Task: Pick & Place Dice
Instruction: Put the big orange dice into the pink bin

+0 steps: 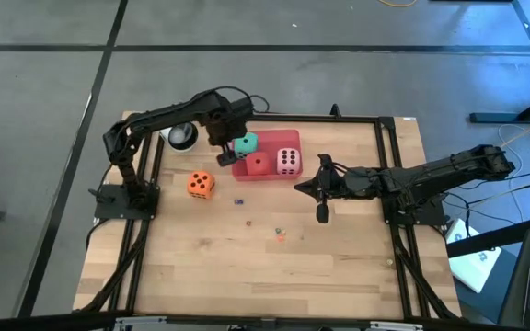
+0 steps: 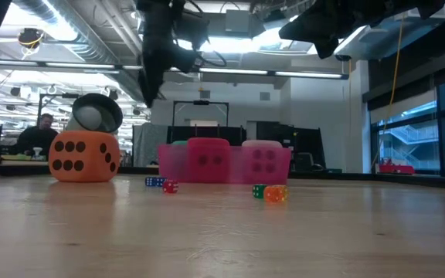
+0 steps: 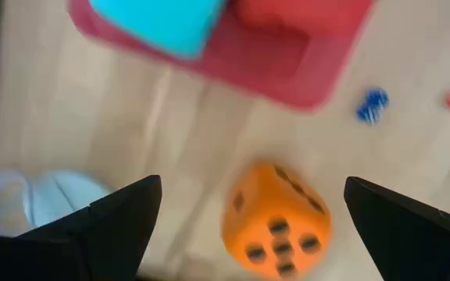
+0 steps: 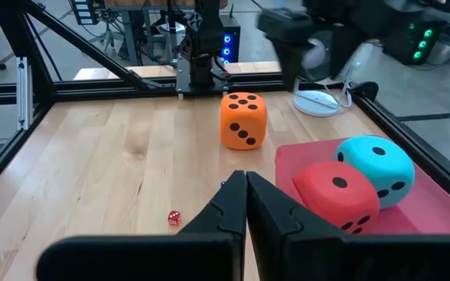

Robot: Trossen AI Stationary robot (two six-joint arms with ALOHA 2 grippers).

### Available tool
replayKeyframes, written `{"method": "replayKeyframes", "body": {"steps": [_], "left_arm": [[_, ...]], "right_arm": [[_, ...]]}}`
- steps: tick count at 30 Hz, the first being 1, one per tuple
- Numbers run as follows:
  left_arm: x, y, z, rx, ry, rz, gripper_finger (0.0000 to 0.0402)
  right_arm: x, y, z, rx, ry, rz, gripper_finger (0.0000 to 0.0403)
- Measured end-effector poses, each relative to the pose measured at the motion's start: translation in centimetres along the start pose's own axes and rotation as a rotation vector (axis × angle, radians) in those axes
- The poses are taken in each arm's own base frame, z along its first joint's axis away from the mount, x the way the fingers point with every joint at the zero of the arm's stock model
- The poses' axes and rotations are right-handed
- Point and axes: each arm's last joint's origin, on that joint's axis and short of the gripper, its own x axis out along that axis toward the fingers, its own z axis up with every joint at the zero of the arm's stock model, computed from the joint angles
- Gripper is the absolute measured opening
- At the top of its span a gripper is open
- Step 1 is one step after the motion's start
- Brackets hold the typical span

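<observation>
Small coloured dice (image 2: 269, 192) lie scattered on the wooden table (image 1: 265, 267) nearest the low camera, a red and a blue one (image 2: 154, 182) farther along the boards. Behind them stands the pink tray (image 1: 247, 172), holding three of the four large dice: the red die (image 1: 259, 165) in the middle, the pink die (image 1: 288, 161) beside it toward the right arm's side, and the teal die (image 1: 246, 143) at the tray's far corner on the left arm's side, where it appears to lean on the red die. The orange die (image 1: 201, 184) sits alone on the table, outside the tray and near the left arm's base. The left gripper (image 1: 224, 152) hangs above the table at the tray's left edge, just beside the teal die, its fingers (image 3: 108, 222) spread wide with nothing between them; its wrist view looks down on the orange die below. The right gripper (image 1: 322, 213) waits over the table to the right of the tray, apart from it, fingers (image 4: 225, 204) pressed together and empty. A lamp with a white round base stands near the table's far left corner. A person (image 2: 43, 133) sits in the room beyond the table.
</observation>
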Motion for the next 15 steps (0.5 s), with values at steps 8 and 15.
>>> {"method": "replayKeyframes", "body": {"steps": [8, 15], "left_arm": [[-3.0, -4.1, -3.2, 0.006, 0.005, 0.104, 0.04], [-5.5, -7.1, -6.2, 0.065, -0.287, 0.108, 0.04]], "right_arm": [[0.0, 0.0, 0.0, 0.001, 0.0, 0.0, 0.0011], [0.0, 0.0, 0.0, 0.009, 0.0, 0.0, 0.0011]]}}
